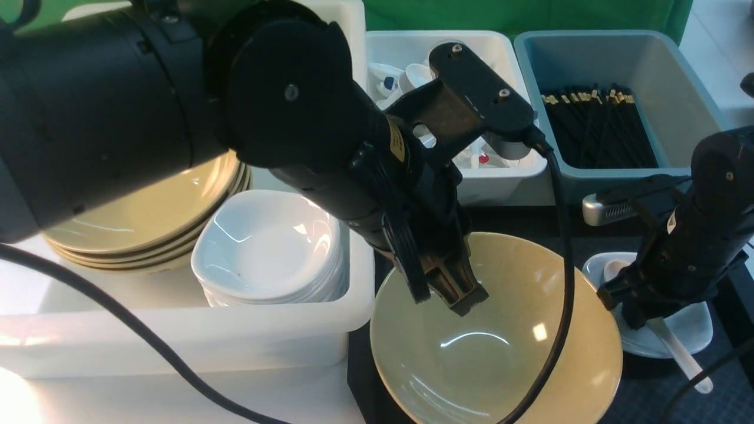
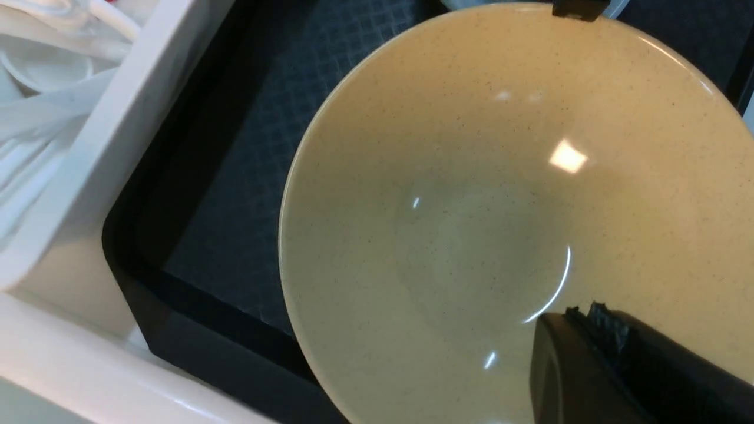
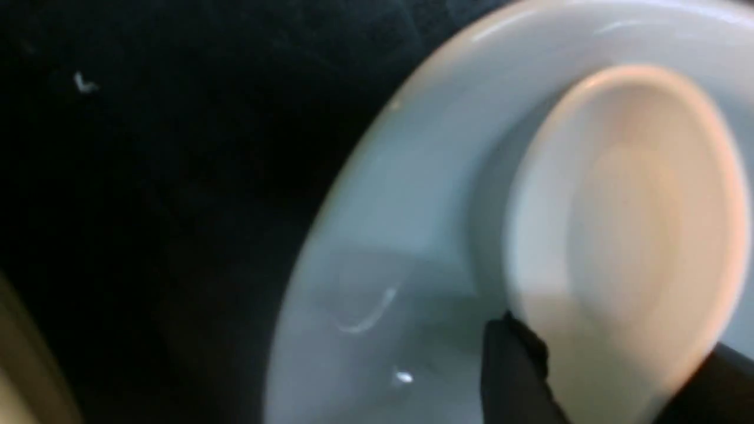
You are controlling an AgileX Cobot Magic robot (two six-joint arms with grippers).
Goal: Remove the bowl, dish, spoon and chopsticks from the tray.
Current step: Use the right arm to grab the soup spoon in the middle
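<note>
Shiny yellow bowl (image 1: 495,353) on black tray (image 2: 247,176) by white tub (image 1: 177,341); left gripper (image 1: 456,291) closed over it; right gripper (image 1: 633,306) around spoon (image 1: 677,350), squeeze unclear

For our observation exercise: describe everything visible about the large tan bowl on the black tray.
The bowl is wide, shallow-conical, glossy tan-yellow with fine dark speckles, ceramic-looking, empty, opening upward. It sits on the tray beside the white tub. The left gripper hangs closed over it; contact cannot be told.
</note>
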